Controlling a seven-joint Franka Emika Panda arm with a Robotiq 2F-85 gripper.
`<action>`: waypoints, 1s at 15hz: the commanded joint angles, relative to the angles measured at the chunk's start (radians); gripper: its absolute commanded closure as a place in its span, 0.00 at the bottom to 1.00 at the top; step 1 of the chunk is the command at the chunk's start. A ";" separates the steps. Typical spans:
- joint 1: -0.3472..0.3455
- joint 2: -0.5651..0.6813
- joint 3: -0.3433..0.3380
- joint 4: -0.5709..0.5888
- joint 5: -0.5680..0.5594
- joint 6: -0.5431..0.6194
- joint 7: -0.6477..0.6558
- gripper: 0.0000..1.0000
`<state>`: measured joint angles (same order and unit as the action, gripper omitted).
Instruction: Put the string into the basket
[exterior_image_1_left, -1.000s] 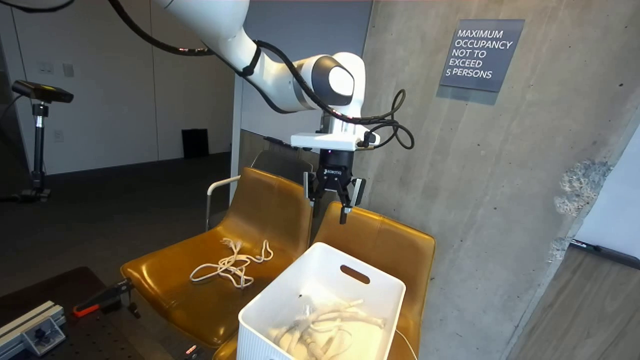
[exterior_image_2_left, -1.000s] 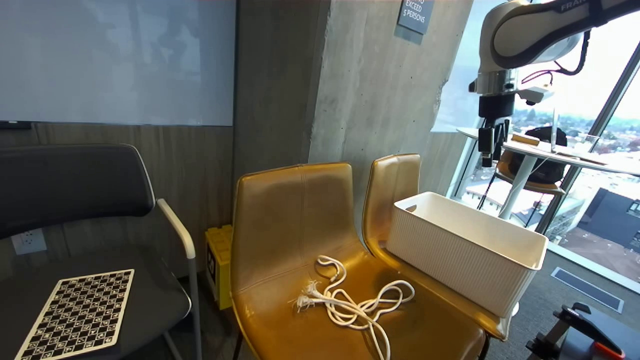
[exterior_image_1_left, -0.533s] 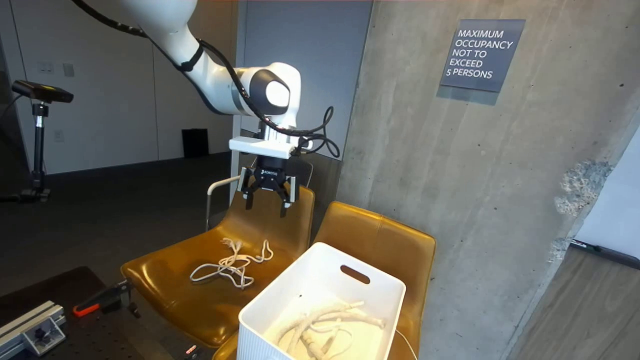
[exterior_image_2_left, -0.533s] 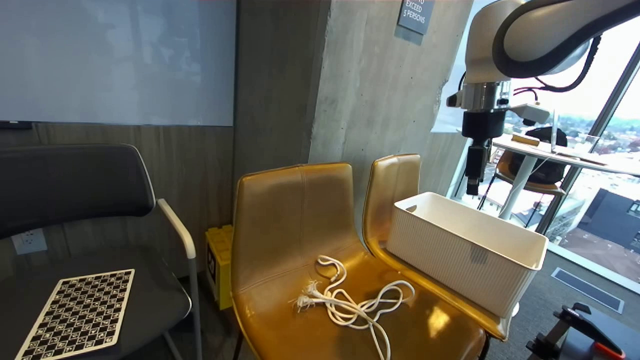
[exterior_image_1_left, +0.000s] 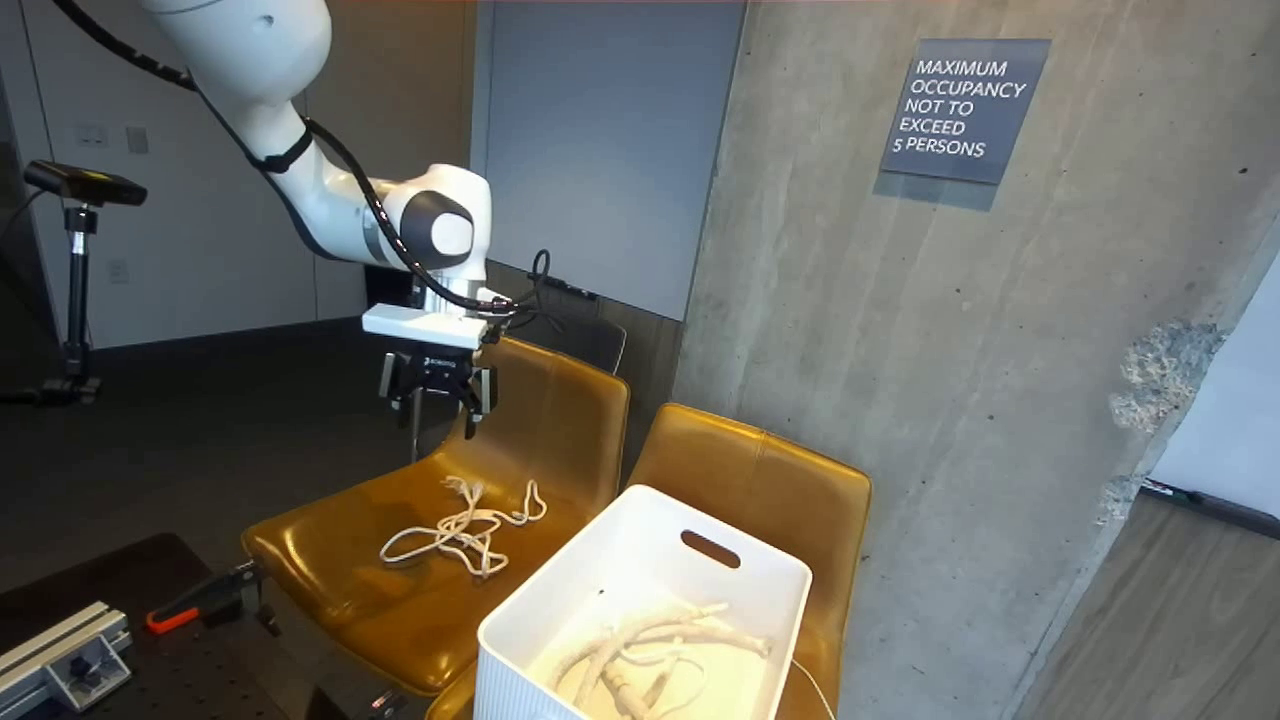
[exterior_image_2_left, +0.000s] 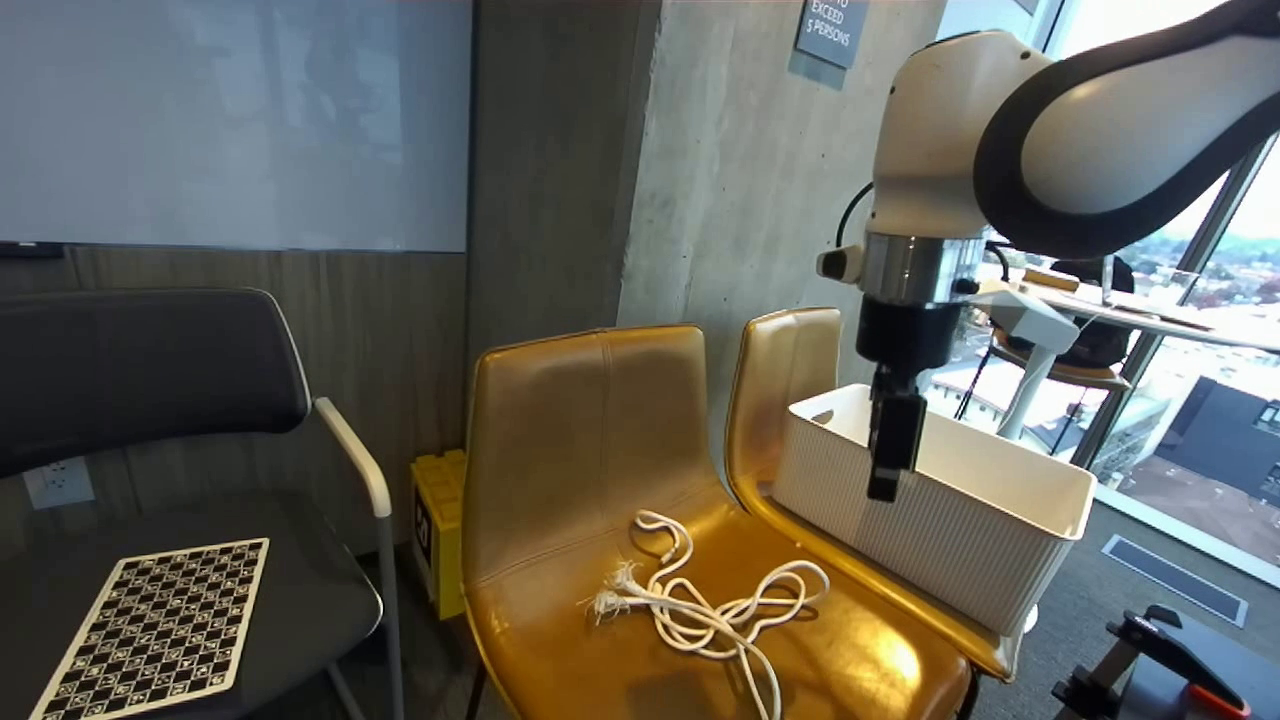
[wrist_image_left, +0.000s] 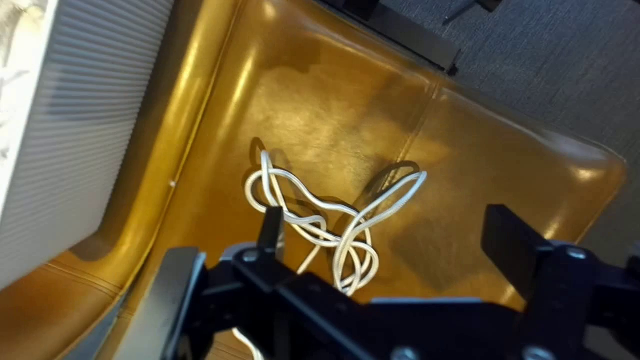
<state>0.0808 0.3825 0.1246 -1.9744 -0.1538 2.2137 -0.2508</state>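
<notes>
While the black two-finger gripper (wrist_image_left: 384, 215) hangs with fingers (wrist_image_left: 507, 242) spread, gripping nothing, the tangled white rope-like string (wrist_image_left: 345, 243) lies below on the tan chair seat (wrist_image_left: 320, 110), well inside its front edge, and in the wrist view nearer the finger towards the white ribbed plastic basket (wrist_image_left: 95, 125).

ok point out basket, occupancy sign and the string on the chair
Basket (exterior_image_2_left: 955, 535), in an exterior view: ribbed wall
Occupancy sign (exterior_image_1_left: 962, 110), in an exterior view: lettered face
String (wrist_image_left: 344, 243), wrist view: tangled middle

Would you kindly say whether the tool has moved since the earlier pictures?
Yes, leftward in an exterior view: the tool is now farther left of the wall sign.
</notes>
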 joint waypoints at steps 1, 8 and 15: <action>0.061 0.087 0.010 0.031 -0.035 0.109 0.044 0.00; 0.145 0.323 -0.028 0.209 -0.117 0.197 0.120 0.00; 0.155 0.602 -0.068 0.487 -0.120 0.152 0.111 0.00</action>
<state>0.2174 0.8627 0.0781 -1.6309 -0.2658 2.4046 -0.1441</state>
